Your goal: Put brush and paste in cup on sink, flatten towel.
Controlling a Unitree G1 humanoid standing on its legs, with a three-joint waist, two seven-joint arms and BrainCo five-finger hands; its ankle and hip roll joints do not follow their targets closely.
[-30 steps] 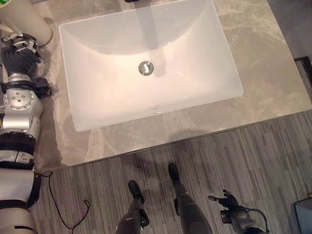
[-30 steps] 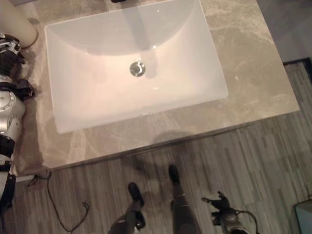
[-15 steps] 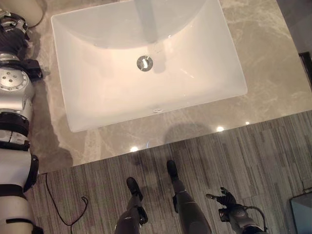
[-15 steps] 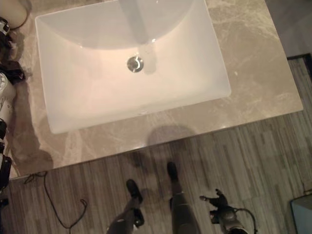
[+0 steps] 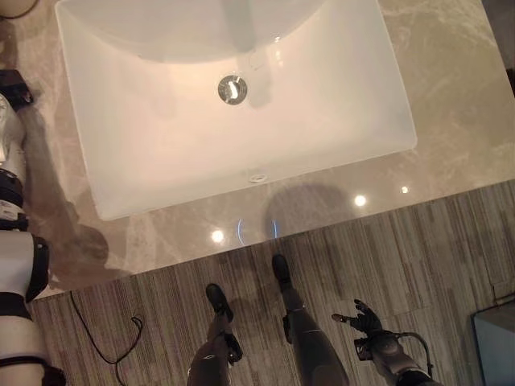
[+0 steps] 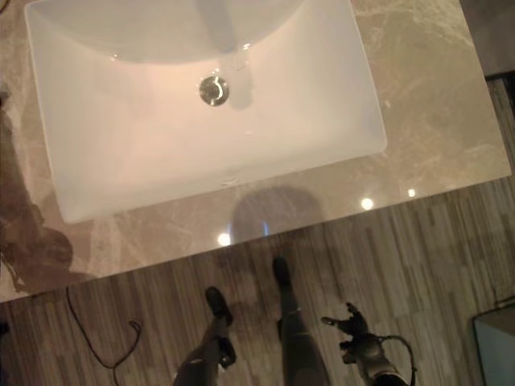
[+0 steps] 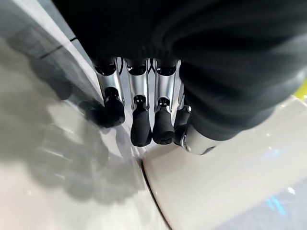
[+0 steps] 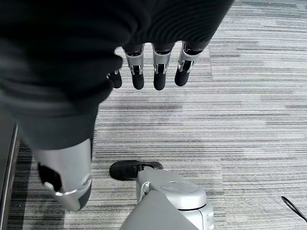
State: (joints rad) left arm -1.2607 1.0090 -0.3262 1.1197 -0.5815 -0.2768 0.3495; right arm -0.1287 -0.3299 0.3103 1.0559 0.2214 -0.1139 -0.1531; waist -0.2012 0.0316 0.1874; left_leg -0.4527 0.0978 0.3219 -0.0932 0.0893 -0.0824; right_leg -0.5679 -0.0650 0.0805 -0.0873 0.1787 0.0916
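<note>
My left hand point(image 7: 141, 120) hovers over the grey marble counter point(image 7: 57, 167), its fingers curled closed with nothing in them. Its dark tips are close beside the rounded wall of a cream cup point(image 7: 240, 177) standing on the counter. In the left eye view my left arm point(image 5: 12, 161) runs up the left edge alongside the white sink point(image 5: 406, 121). My right hand point(image 5: 366, 320) hangs low over the striped floor with fingers spread and empty.
The rectangular basin has a metal drain point(image 5: 232, 88) in its middle and takes up most of the counter point(image 5: 451, 80). The counter's front edge runs above grey striped carpet point(image 8: 249, 120). A dark box corner point(image 5: 495, 338) sits on the floor at the lower right.
The camera has moved: the whole picture has shifted, so the sink sits higher and the cup has slid off the top left. Both hands look unchanged.
</note>
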